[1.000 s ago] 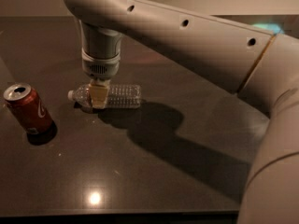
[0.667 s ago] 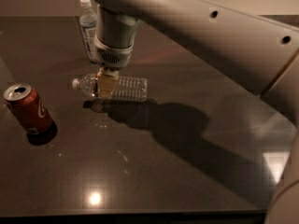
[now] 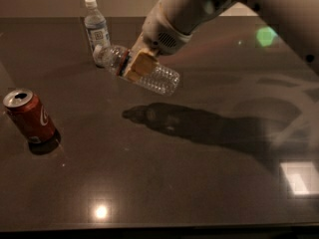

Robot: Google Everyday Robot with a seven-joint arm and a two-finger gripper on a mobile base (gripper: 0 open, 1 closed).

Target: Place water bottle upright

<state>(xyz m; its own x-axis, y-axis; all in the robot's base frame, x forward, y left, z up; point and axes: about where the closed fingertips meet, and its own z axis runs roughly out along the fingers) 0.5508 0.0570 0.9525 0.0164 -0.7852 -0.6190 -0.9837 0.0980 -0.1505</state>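
Note:
The water bottle [image 3: 154,77] is clear ribbed plastic with a white cap at its left end and a narrow red-and-blue band near the shoulder. It hangs in the air above the dark table [image 3: 199,183], tilted, cap end up and to the left. My gripper [image 3: 138,64] comes down from the upper right and is shut on the bottle just below its shoulder; its tan fingers [image 3: 141,66] clasp the body. The bottle's shadow lies on the table below it.
A second bottle [image 3: 96,28] with a large pale blue-white label stands upright at the back left, just behind the held bottle's cap. A red soda can [image 3: 29,116] stands at the left. My arm [image 3: 239,4] spans the upper right.
The water bottle lay on its side on the table in my gripper; it is now lifted off the surface and tilted, cap end raised. The arm has swung up and to the right.

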